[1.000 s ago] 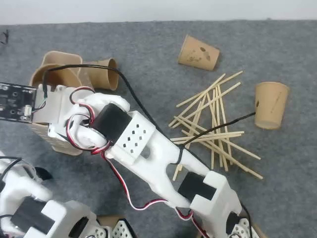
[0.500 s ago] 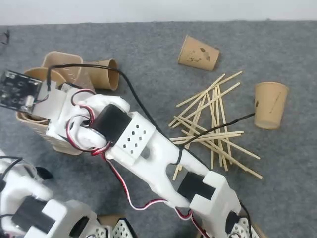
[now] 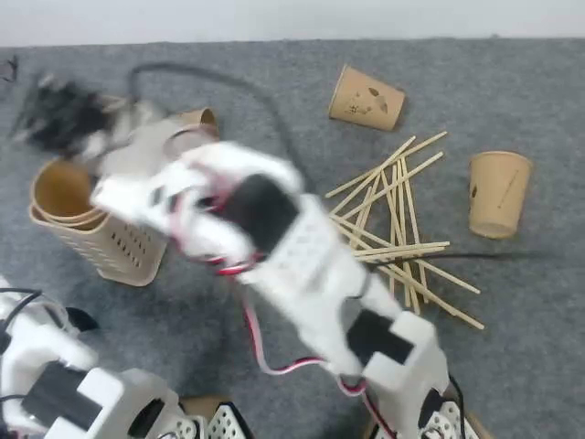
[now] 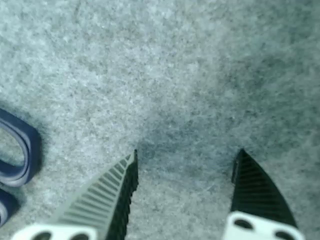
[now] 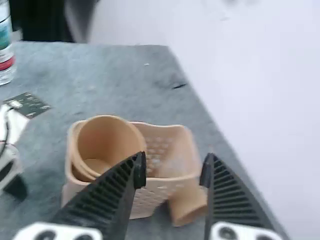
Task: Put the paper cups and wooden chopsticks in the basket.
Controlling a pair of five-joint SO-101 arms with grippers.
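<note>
right end effector: jaws parted a moderate way, nothing between them. i find it raised over the far left of the table, near the basket. the right arm runs from the near right edge diagonally across to that corner.

left end effector: jaws wide apart, empty, pointing down at the bare grey table covering. a blue object lies at the edge of its view. the left arm sits at the near left corner.

basket: upright at the left of the table. stacked cups sit inside its left end, mouths up. i cannot tell how many are nested.

cup by the basket: on its side on the table, against the basket's far right side, outside it.

far cup: on its side at far centre, well apart from the basket.

right-hand cup: on its side at the right, just beside the chopsticks.

chopsticks: a loose, crossed heap on the table, right of centre, between the right arm and the right-hand cup.

a circuit board sits on the left arm beyond the basket in the right wrist view.
</note>
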